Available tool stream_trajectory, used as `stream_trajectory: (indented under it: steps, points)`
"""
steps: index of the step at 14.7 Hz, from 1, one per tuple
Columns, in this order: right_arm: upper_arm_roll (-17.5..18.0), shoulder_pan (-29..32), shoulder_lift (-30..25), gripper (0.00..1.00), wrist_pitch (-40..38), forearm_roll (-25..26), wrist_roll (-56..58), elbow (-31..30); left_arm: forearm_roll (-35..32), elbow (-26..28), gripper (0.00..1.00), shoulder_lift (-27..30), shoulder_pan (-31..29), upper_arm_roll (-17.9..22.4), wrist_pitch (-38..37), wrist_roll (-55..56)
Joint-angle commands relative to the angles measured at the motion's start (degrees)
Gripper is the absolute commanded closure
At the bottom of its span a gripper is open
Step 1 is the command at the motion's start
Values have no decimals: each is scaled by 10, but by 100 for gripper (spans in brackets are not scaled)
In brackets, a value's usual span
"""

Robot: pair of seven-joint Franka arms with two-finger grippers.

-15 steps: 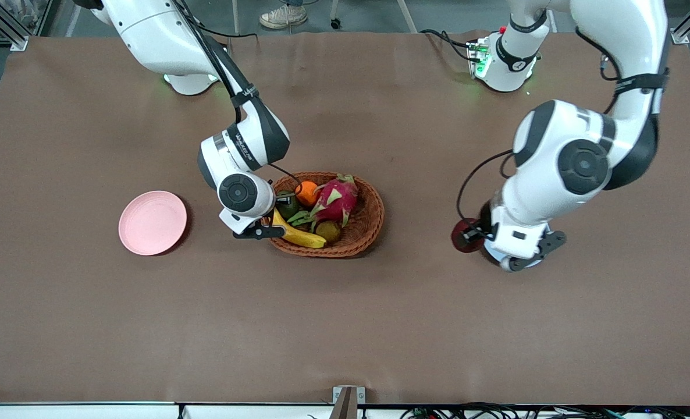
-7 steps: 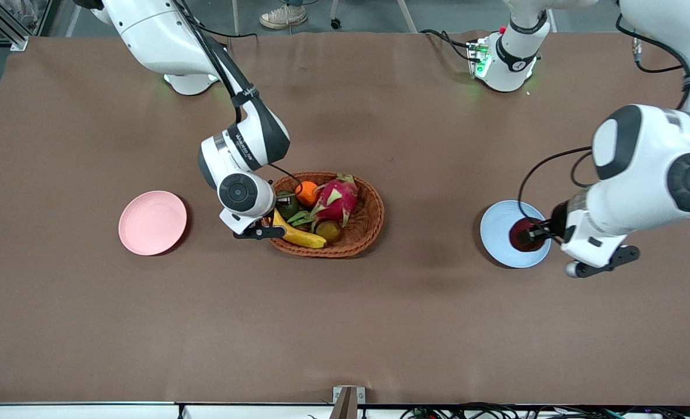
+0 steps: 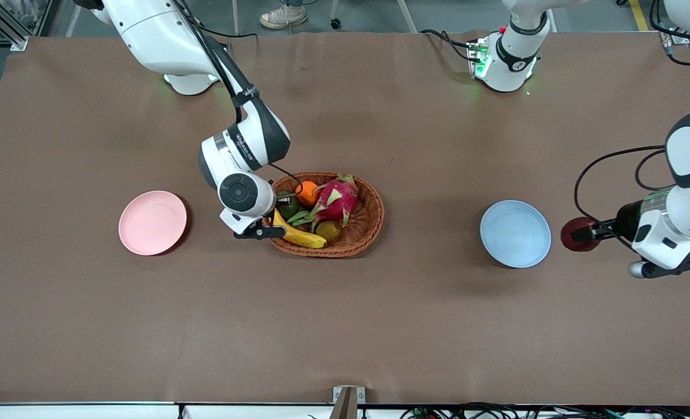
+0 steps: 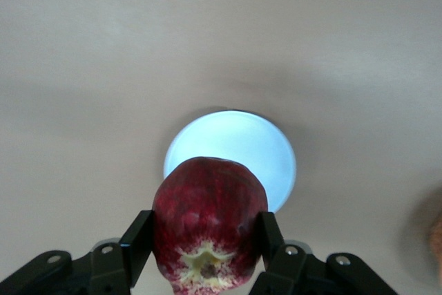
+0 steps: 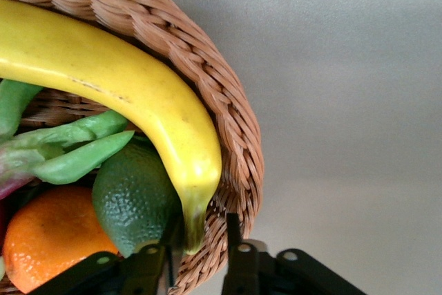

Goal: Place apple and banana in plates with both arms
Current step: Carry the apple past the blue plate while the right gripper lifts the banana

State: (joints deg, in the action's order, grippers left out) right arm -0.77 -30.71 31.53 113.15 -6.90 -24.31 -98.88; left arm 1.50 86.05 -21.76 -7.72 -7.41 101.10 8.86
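Observation:
My left gripper [image 3: 580, 234] is shut on the dark-red apple [image 3: 578, 234] and holds it above the table, just past the light blue plate [image 3: 515, 234] toward the left arm's end. In the left wrist view the apple [image 4: 207, 219] sits between the fingers [image 4: 138, 240], with the blue plate [image 4: 235, 150] showing past it. My right gripper [image 3: 276, 216] is at the wicker basket's rim [image 3: 371, 224], closing on the dark tip of the yellow banana [image 3: 299, 235], with the rim [image 5: 228, 115] also between the jaws. The banana [image 5: 117, 81] lies in the basket. The pink plate [image 3: 152, 222] is empty.
The basket also holds a pink dragon fruit [image 3: 338, 199], an orange [image 3: 306, 193], a dark green fruit [image 5: 135, 198] and a kiwi [image 3: 328, 231]. The pink plate lies toward the right arm's end of the table, the blue plate toward the left arm's end.
My left arm has swung the apple from the basket side of the blue plate, across the plate, to past it at the left arm's end. The right arm has not moved.

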Motion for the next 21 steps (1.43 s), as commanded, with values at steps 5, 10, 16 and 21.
stream_trajectory:
  steps: [5, 10, 16, 21]
  points:
    - [-1, -4, -2, 95, 6, -8, 5, -4, -33, 6, 100, -14, -52, -5, -6, -86]
    - [-1, 5, -17, 100, -13, -9, 4, 15, -45, 23, 99, -33, -77, -6, -6, -105]
    - [-6, 76, -88, 100, -82, -33, -92, 30, -41, 34, 99, -63, -89, -7, -6, -105]
    - [-12, 178, -128, 100, -94, -32, -108, -17, -1, 58, 99, -73, -84, -11, -6, -96]
